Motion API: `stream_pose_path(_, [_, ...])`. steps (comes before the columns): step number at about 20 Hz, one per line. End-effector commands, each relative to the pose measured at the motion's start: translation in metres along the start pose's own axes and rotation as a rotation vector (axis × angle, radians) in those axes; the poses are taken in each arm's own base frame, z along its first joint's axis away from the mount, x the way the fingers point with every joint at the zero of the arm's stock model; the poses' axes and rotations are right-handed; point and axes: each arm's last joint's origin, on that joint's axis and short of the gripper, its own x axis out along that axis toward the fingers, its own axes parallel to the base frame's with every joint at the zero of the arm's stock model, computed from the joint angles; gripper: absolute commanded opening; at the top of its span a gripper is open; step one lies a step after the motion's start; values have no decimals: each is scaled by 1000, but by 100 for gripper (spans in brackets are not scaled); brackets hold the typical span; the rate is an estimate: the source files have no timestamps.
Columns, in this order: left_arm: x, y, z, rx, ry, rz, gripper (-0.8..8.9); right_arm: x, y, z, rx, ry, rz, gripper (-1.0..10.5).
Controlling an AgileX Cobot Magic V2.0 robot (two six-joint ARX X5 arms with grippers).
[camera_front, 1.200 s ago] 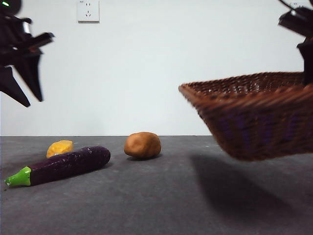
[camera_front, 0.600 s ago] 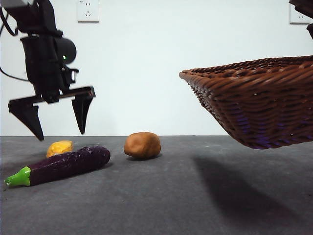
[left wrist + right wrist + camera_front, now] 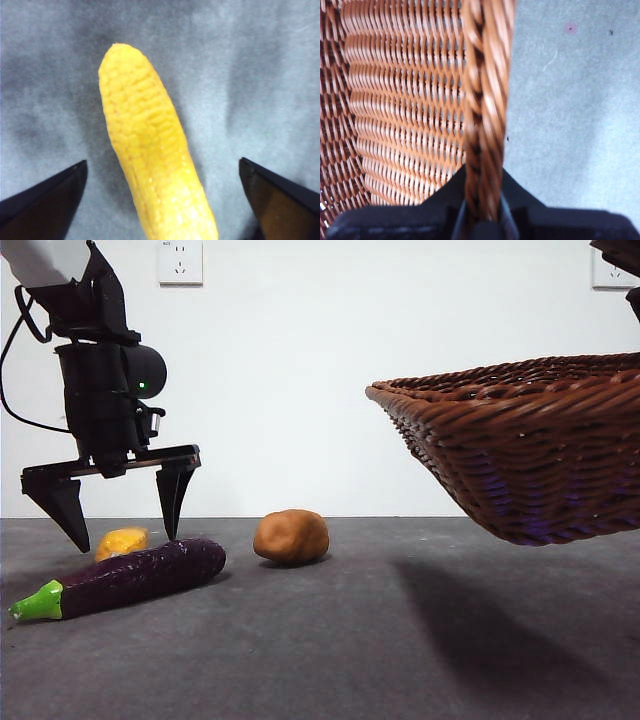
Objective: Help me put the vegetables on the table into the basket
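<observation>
Three vegetables are counted on the table (image 3: 330,640), all in the lower left of the front view, along with one basket and two claws. Nearest lies the eggplant (image 3: 125,578), a long glossy dark-purple piece with a bright green stem end, laid at a slant on the matte dark grey surface. Just behind it, partly hidden, the yellow piece (image 3: 122,541) is seen; in the left wrist view it is shown as a tapered cob (image 3: 150,150) with rows of small bumps, like corn. Farther back and toward the centre, the rounded tan-brown potato (image 3: 291,536) is set only a short gap from the eggplant.

At the right of the frame, the basket (image 3: 520,455) is held in the air, tilted, with its shadow cast on the table below. It is made of brown woven wicker with flared sides and a thick braided rim. In the right wrist view the rim (image 3: 485,100) is seen clamped in the right claw (image 3: 482,210).

In the upper left of the front view, the left claw (image 3: 115,505) is spread wide, with its two black pointed tips straddling the yellow piece from above.

Compared with half a second earlier, the left claw has been lowered slightly toward the yellow piece, while the basket and the three vegetables are unchanged in place.
</observation>
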Motion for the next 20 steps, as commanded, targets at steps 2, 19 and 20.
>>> stream_pose_path(2, [13,0,1,-7,25,10,270,-3,1,1,-17,-17,11,-12])
stream_pose_path(19, [-156,-78,-54,339,-264,-499,-8,-3,2,2,76,-31,9,-12])
stream_pose_path(20, [-171,-93,-68,397,-294,-529,-8,-3,2,2,95,-29,6,-12])
